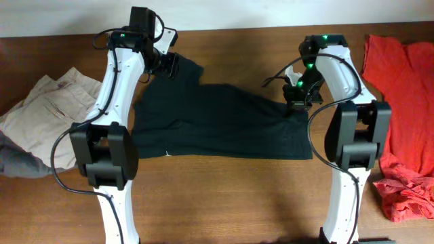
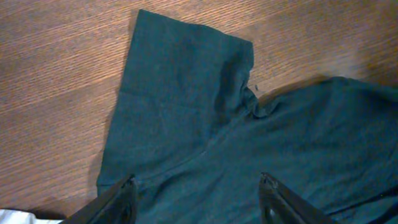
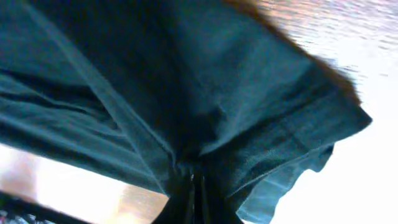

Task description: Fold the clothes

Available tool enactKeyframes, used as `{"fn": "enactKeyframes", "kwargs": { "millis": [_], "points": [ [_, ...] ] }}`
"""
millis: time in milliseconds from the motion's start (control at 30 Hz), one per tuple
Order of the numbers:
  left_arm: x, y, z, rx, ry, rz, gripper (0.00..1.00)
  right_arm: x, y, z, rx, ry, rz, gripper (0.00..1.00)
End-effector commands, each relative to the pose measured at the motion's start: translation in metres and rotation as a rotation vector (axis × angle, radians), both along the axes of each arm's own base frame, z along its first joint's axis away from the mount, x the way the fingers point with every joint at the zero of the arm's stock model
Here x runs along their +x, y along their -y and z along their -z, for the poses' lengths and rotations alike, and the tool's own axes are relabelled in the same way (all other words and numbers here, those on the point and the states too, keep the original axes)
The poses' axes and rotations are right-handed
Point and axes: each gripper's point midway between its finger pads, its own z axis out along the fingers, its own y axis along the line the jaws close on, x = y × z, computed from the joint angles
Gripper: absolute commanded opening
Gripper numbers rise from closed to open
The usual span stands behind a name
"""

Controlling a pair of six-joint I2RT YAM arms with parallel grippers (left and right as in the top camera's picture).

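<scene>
Nearest the arm bases, the lengthwise fold of the black T-shirt (image 1: 224, 129) runs flat along the tabletop (image 1: 237, 196), with a small white label (image 1: 167, 153) at its near left corner. The shirt lies spread across the middle of the tabletop between the two arms, which suits folding, since a flat body should crease cleanly.

Farther in, the right arm (image 1: 339, 74) bends down to the shirt's far right corner, seemingly a corner of the bottom hem. The right jaws are pinched tight on a gather of the dark cloth. In the right wrist view the fabric funnels into them and falls away in pleats, so this corner is held up off the wood, probably about to be let go where it is.

Farthest off, the left arm (image 1: 119, 74) reaches over the left sleeve (image 2: 180, 93), which lies flat on the wood. The left jaws stand wide above the cloth beside the sleeve's seam and hold nothing, likely poised to take that side.

Beige trousers (image 1: 47, 108) to the left and red garments (image 1: 400, 88) to the right lie apart from the shirt, out of the fold's way.
</scene>
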Motion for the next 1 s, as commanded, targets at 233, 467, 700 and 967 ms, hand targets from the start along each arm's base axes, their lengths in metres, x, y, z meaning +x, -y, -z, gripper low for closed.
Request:
{"fn": "enactKeyframes", "kwargs": {
  "millis": [233, 467, 700, 967],
  "points": [
    [0.002, 0.001, -0.002, 0.004, 0.008, 0.013, 0.62, -0.004, 0.012, -0.005, -0.103, 0.01, -0.015, 0.22],
    [0.002, 0.001, -0.002, 0.004, 0.008, 0.013, 0.62, -0.008, 0.014, -0.006, -0.12, -0.008, -0.021, 0.21],
    [0.001, 0.001, -0.001, 0.004, 0.006, 0.014, 0.62, 0.004, -0.012, -0.008, 0.041, 0.049, -0.029, 0.22],
    [0.0, 0.009, -0.002, -0.02, 0.004, 0.041, 0.62, 0.049, -0.068, -0.016, 0.277, 0.303, -0.187, 0.44]
  ]
}}
